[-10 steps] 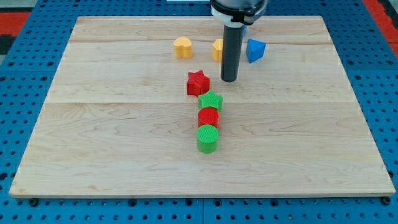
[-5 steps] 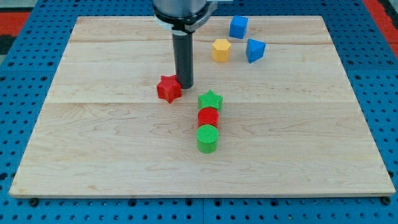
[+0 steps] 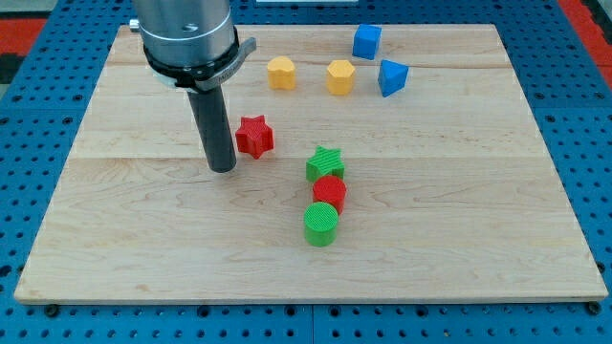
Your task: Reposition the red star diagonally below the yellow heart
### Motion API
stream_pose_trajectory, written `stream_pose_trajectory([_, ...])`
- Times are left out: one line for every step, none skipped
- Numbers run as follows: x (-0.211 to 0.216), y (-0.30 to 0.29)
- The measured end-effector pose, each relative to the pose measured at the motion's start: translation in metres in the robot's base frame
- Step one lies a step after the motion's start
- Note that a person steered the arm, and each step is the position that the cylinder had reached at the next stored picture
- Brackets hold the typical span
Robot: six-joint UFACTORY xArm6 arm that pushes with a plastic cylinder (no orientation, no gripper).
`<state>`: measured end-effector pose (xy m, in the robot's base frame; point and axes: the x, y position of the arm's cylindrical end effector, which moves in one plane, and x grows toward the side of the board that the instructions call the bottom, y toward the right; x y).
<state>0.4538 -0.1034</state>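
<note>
**Red star beside the rod, below the yellow heart**

Pale wooden counter [image 3: 459,239] over a blue pegboard [image 3: 38,172]. On the counter's left half, my tip [image 3: 223,169] planted on the wood, just to the view's left of the red star [image 3: 253,136] and slightly lower; touching or narrowly apart, cannot tell. No gripper on this arm, only the dark rod, so nothing spread or pinched.

Red star below and a little left of the yellow heart [image 3: 280,72], well apart from it. To the heart's right, a yellow hexagon [image 3: 339,76], then a blue wedge-like block [image 3: 392,76]; a blue cube [image 3: 366,41] nearer the top edge.

Near the centre, a slanting line: green star [image 3: 325,163], red cylinder [image 3: 330,192], green cylinder [image 3: 320,224], each touching the next.
</note>
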Motion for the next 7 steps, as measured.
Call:
stream_pose_trajectory([-0.012, 0.010])
stream_pose_trajectory([-0.022, 0.023])
stream_pose_trajectory([-0.036, 0.030])
stream_pose_trajectory([-0.046, 0.031])
stream_pose_trajectory([-0.046, 0.031])
stream_pose_trajectory([-0.046, 0.019])
stream_pose_trajectory([-0.060, -0.034])
